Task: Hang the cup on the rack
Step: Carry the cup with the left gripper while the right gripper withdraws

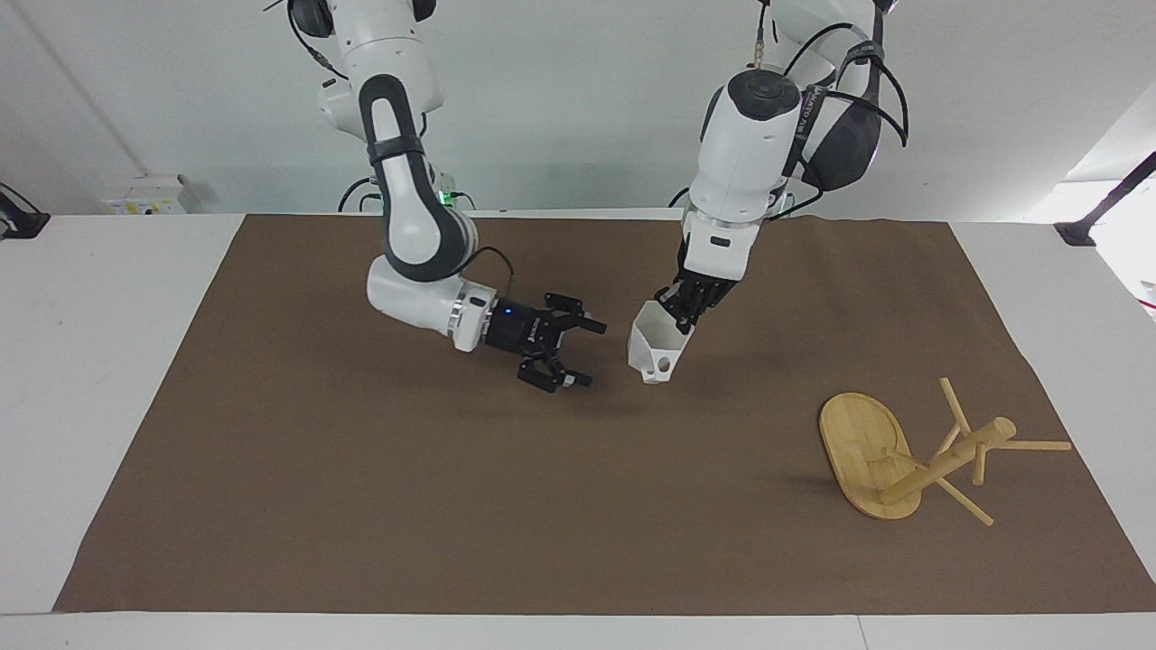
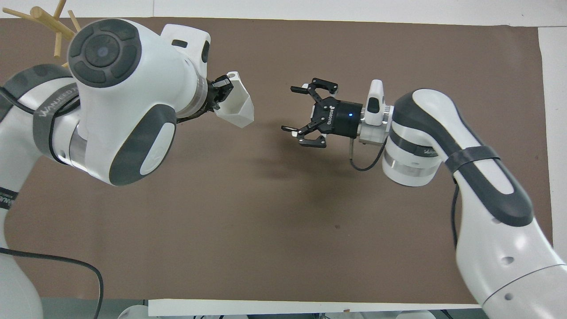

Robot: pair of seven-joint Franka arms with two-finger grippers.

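Observation:
The white faceted cup point(image 1: 652, 348) hangs in my left gripper point(image 1: 684, 311), which is shut on its rim and holds it tilted above the middle of the brown mat. It also shows in the overhead view point(image 2: 237, 106), with the left gripper point(image 2: 220, 91) at its edge. My right gripper point(image 1: 587, 354) is open and empty above the mat, a short way from the cup toward the right arm's end; it shows open in the overhead view point(image 2: 290, 109) too. The bamboo rack point(image 1: 860, 441) stands upright on the mat, resting on its flat base.
The brown mat point(image 1: 361, 496) covers most of the white table. The rack stands toward the left arm's end, farther from the robots than the cup. In the overhead view only the top of the rack's post and its pegs point(image 2: 44, 17) show, past the left arm.

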